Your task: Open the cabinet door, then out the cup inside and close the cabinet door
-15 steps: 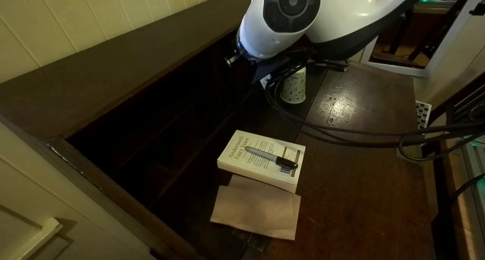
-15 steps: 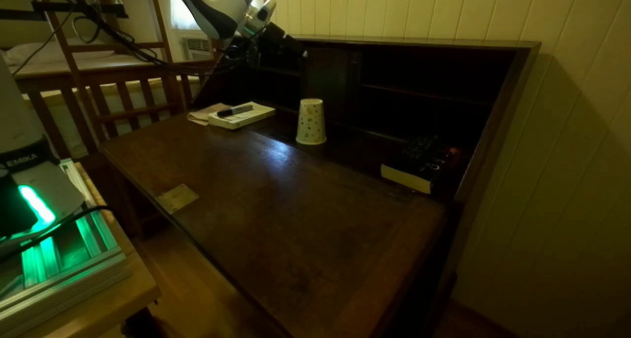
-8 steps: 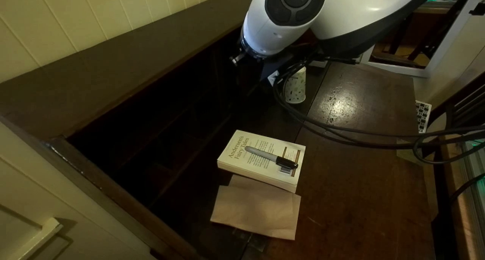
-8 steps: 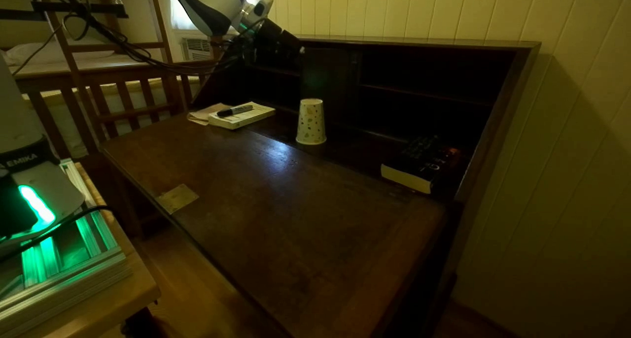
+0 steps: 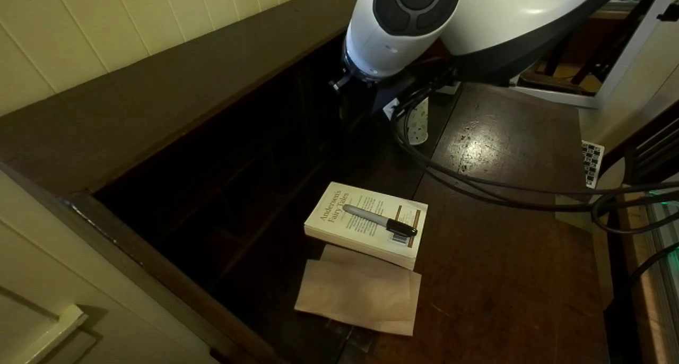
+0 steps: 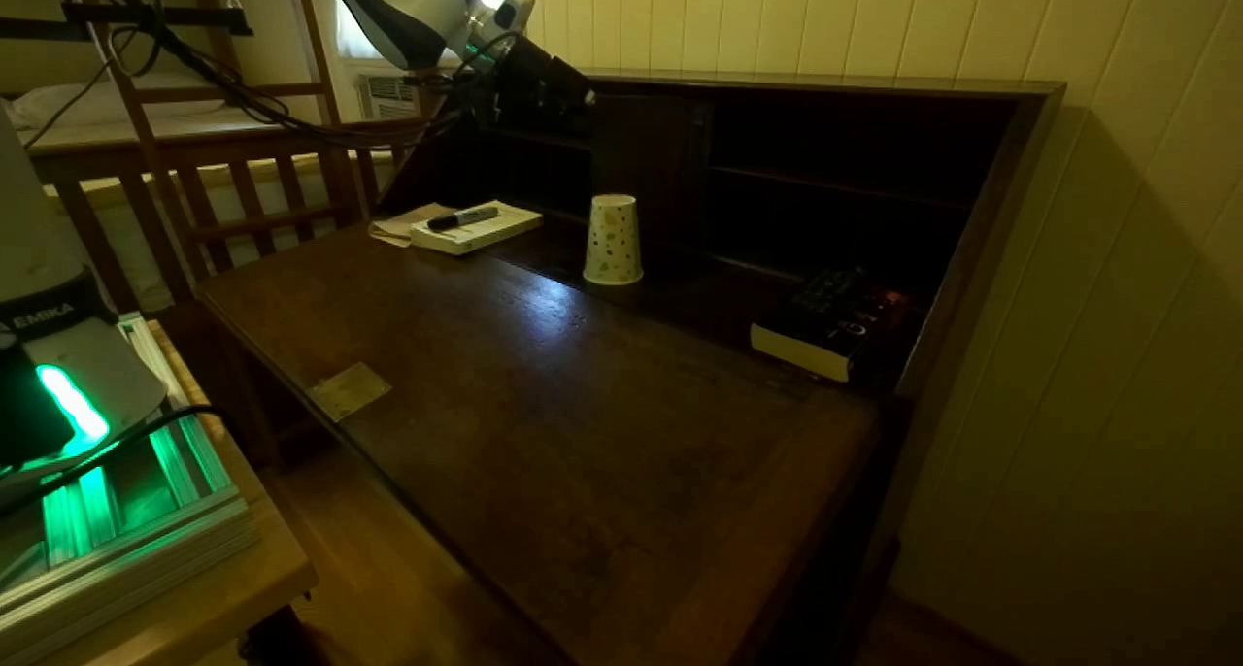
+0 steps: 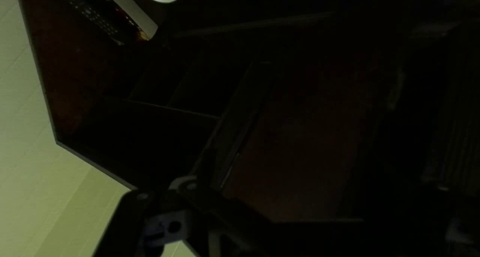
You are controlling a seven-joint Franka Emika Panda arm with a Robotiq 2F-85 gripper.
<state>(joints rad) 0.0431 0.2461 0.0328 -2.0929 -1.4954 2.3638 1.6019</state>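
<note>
Cup (image 6: pixel 613 241) — one, inverted — with two books (image 6: pixel 833 324), one marker (image 5: pixel 379 220); arm (image 6: pixel 419 17) slants downward, claw (image 6: pixel 584 95) dark (can't tell wide from narrow).

Dark wooden desk (image 6: pixel 544 433), shiny and scuffed in one patch. Carries a spotted white cup (image 6: pixel 613 244), upside down, between a pale book (image 5: pixel 355 236) and a thick black book (image 6: pixel 825 316). Also brown paper (image 5: pixel 360 297), against the pale book or partly under it, hard to tell.

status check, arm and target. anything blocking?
Black gripper looks open, up near dark wooden cabinet. White tapered cup with dark specks on brown wooden desk, wider end down. Black cables overlap cup in an exterior view; clearance unclear.
</note>
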